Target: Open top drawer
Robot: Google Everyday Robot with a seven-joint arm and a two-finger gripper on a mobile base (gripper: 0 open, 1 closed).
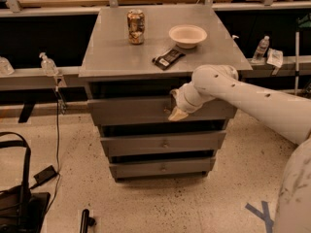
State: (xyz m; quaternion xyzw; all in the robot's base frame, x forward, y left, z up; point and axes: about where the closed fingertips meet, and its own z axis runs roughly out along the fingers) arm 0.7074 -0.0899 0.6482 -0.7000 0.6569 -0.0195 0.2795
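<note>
Gripper: you have the gripper (174, 106) pressed up against the front panel of the top drawer (126, 111), a little right of centre in the frame, where the panel's middle lies.
Grip state: you cannot tell from this view whether it is clenched or released; the wrist covers the contact spot.
Arm: your white arm (252, 101) comes in from the right edge and slopes up and left to the drawer front.
Top drawer: it sits directly under the grey worktop (112, 52), in the middle of the frame, the uppermost of three grey fronts.
Lower drawers: the middle drawer (146, 144) and bottom drawer (146, 169) lie below it, each showing a small centre knob.
Worktop items: you see a can (136, 26) upright towards the back, a pale bowl (187, 35) to its right, and a dark wrapped bar (168, 58) lying flat nearer the front edge, all apart from one another.
Surroundings: a clear bottle (47, 64) stands on the ledge at the left, another bottle (261, 47) at the right, and a black bag (14, 198) sits on the floor at lower left.
</note>
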